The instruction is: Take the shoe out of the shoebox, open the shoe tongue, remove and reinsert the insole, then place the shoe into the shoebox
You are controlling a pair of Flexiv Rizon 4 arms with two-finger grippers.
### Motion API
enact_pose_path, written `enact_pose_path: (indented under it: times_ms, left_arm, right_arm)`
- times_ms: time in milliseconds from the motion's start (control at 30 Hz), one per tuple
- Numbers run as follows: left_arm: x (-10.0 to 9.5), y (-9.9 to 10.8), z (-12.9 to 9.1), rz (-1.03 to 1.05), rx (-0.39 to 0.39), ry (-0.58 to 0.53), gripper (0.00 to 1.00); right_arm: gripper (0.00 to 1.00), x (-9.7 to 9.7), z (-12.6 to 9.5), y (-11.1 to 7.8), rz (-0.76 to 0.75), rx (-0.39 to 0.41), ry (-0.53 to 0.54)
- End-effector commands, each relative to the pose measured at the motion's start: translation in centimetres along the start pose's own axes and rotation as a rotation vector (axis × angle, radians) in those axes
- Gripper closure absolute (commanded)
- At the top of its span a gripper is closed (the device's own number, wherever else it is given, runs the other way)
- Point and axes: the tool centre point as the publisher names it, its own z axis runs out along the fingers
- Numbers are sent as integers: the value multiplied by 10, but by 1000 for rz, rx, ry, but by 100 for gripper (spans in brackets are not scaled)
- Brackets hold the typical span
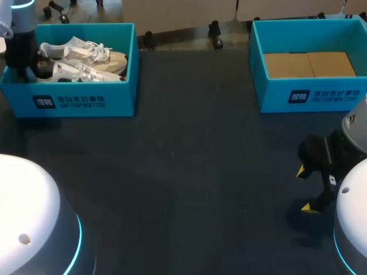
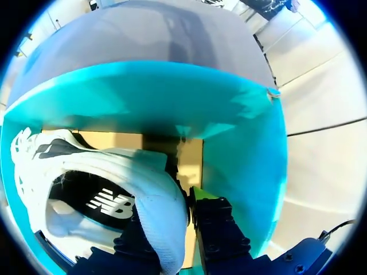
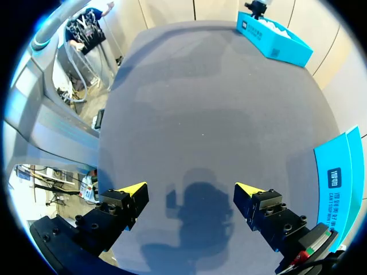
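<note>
My left gripper (image 2: 175,220) is clamped on the padded heel-side wall of the white lace-up trainer (image 2: 103,166): one finger is outside, its yellow tip showing, and the other is down inside the opening. The trainer lies in the teal cardboard shoebox (image 2: 172,97) at the table's far left corner.

I judge the trainer light. Its upper is soft enough that this wall may fold, so the toe may sag and swing once lifted. A bite low on the firmer heel should hold better than one on the rim. The loose laces could catch on the box wall.

My right gripper (image 3: 189,190) hovers over the dark fabric-covered table (image 3: 200,103) near its right edge, fingers spread wide and holding nothing.

Hidden: my inner left fingertip, the toe, and all of the dark insole (image 2: 80,195) but a patch. From the head view I can tell that the box holds more than one trainer.
</note>
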Motion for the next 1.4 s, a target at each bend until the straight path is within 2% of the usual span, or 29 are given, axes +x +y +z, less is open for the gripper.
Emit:
enact_pose_path:
  times_ms: [33,267,733,1000,1400]
  left_arm:
    - [3,11,-11,-30,29,5,100]
    - [5,15,-25,-54,47,-2,100]
    - [19,8,-76,-82,35,-3,100]
    - [27,-7,-116,-70,18,-19,100]
    - [35,-50,-170,-71,-59,26,100]
  right_arm:
    - [0,2,0,0,0,1,-4]
    - [0,2,0,0,0,1,-4]
    - [0,2,0,0,0,1,-4]
    - [0,2,0,0,0,1,-4]
    - [0,2,0,0,0,1,-4]
